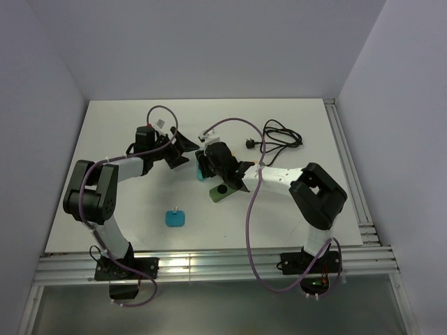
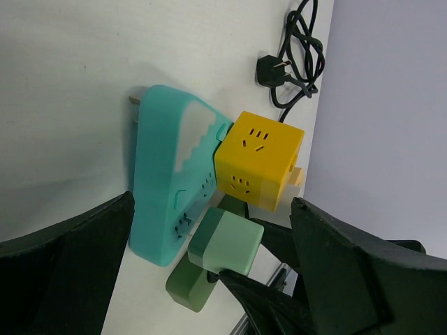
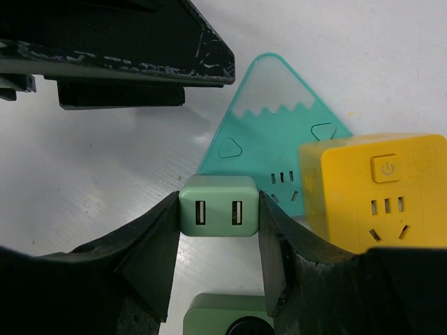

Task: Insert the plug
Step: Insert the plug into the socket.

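My right gripper (image 3: 218, 230) is shut on a light green USB charger plug (image 3: 218, 215), gripping its two sides. In the left wrist view the plug (image 2: 227, 241) is held sideways, with its prong end up against the face of the teal mountain-shaped socket block (image 2: 167, 181). A short length of prong shows between them. A yellow cube socket (image 2: 258, 160) sits against the teal block (image 3: 279, 132). My left gripper (image 2: 209, 272) is open and empty, its jaws spread wide just left of the teal block (image 1: 201, 172).
A dark green block (image 1: 222, 190) with a black round top lies just under the held plug. A small blue adapter (image 1: 174, 218) lies near the front. A coiled black cable with a plug (image 1: 279, 136) lies at the back right.
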`<move>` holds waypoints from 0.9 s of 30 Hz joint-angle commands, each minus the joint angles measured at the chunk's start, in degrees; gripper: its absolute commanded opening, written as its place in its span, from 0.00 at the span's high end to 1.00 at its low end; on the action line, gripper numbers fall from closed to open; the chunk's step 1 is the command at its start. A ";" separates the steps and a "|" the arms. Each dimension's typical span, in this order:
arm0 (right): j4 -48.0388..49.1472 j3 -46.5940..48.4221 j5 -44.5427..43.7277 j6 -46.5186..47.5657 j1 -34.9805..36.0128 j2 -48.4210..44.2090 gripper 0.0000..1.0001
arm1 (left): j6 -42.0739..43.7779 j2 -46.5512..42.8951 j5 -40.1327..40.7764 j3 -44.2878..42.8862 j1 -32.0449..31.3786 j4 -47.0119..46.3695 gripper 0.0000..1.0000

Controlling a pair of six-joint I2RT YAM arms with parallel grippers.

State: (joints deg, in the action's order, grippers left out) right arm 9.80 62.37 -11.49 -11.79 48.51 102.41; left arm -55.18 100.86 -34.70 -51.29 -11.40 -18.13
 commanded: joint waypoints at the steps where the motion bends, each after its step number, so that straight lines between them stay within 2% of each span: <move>1: 1.80 2.23 -1.52 1.24 0.18 -0.54 0.85 | 0.77 0.74 -0.99 -2.94 -0.90 -0.15 0.00; 27: -0.05 2.67 -1.60 1.24 0.88 2.09 0.85 | -0.63 4.43 -3.18 -3.64 -1.61 -1.73 0.00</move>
State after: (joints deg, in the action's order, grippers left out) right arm 9.76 64.60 -12.43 -10.79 48.64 104.31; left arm -55.37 104.55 -36.34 -52.60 -12.64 -17.76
